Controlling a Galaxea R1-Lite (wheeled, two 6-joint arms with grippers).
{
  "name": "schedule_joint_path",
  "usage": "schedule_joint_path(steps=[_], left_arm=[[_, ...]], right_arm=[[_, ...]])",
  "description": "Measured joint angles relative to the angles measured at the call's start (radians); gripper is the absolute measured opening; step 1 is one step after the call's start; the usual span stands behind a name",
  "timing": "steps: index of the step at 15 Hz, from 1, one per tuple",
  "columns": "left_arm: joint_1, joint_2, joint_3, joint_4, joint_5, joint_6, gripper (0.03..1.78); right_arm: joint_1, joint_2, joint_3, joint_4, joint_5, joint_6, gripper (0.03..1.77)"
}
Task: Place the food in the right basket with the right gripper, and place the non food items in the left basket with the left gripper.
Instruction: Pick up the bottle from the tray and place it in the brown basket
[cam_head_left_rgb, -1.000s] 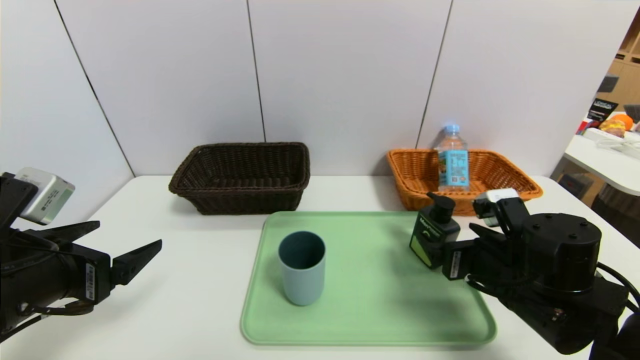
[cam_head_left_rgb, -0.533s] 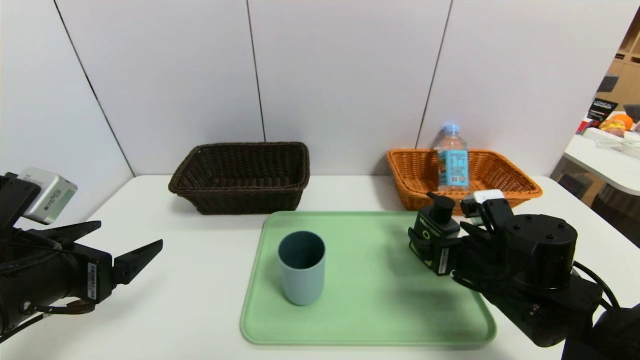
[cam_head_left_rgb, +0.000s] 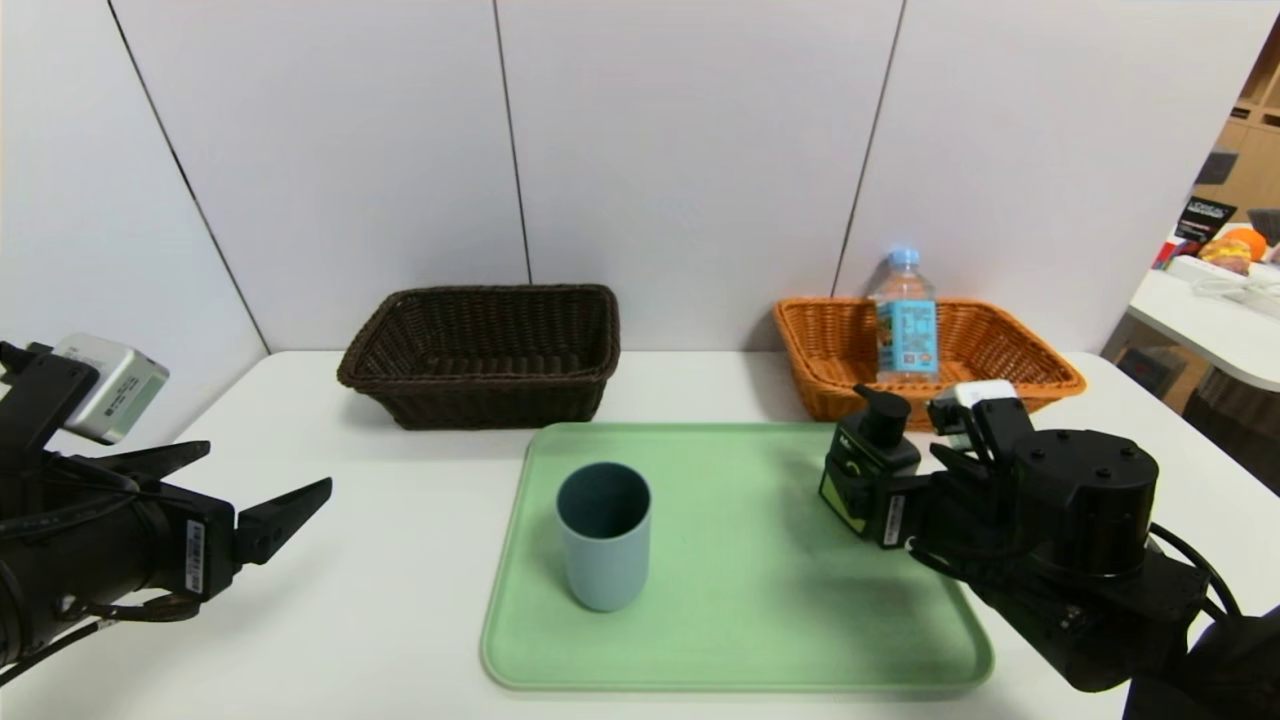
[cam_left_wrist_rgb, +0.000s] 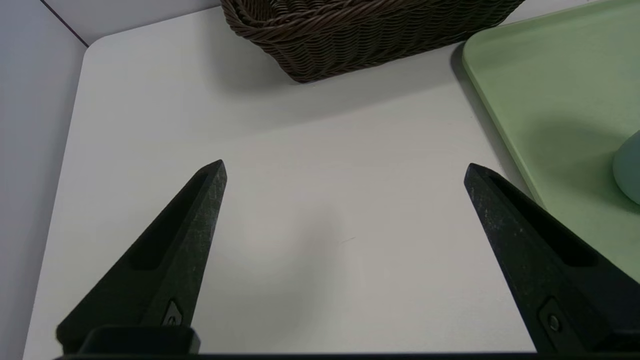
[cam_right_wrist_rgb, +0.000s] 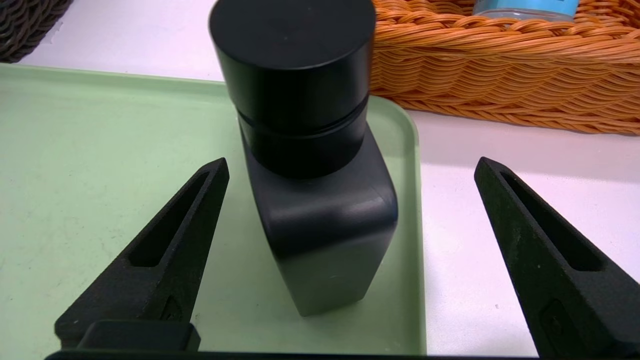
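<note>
The food, a clear water bottle (cam_head_left_rgb: 905, 315) with a blue label, stands upright in the orange right basket (cam_head_left_rgb: 1010, 355). A black pump bottle (cam_head_left_rgb: 868, 462) stands at the right edge of a green tray (cam_head_left_rgb: 760, 610). My right gripper (cam_head_left_rgb: 885, 490) is open, one finger on each side of the pump bottle (cam_right_wrist_rgb: 320, 200), neither touching it. A blue-grey cup (cam_head_left_rgb: 604, 535) stands upright on the tray's left half. The dark brown left basket (cam_head_left_rgb: 480, 355) holds nothing. My left gripper (cam_head_left_rgb: 265, 468) hovers open over bare table at the far left, left of the tray.
The white table (cam_head_left_rgb: 400, 560) ends against grey wall panels right behind both baskets. The left wrist view shows the brown basket (cam_left_wrist_rgb: 360, 35), the tray's edge (cam_left_wrist_rgb: 500, 100) and a sliver of the cup (cam_left_wrist_rgb: 629, 167). A second table with clutter (cam_head_left_rgb: 1215, 320) stands at the far right.
My right gripper has moved left toward the pump bottle, so its fingers now flank it. The left gripper has crept slightly right. Neither has closed.
</note>
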Motion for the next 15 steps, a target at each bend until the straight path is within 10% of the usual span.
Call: schedule_joint_path(steps=[15], left_arm=[[0.000, 0.029, -0.003, 0.000, 0.001, 0.000, 1.69]], right_arm=[[0.000, 0.072, 0.010, -0.124, -0.020, 0.007, 1.69]])
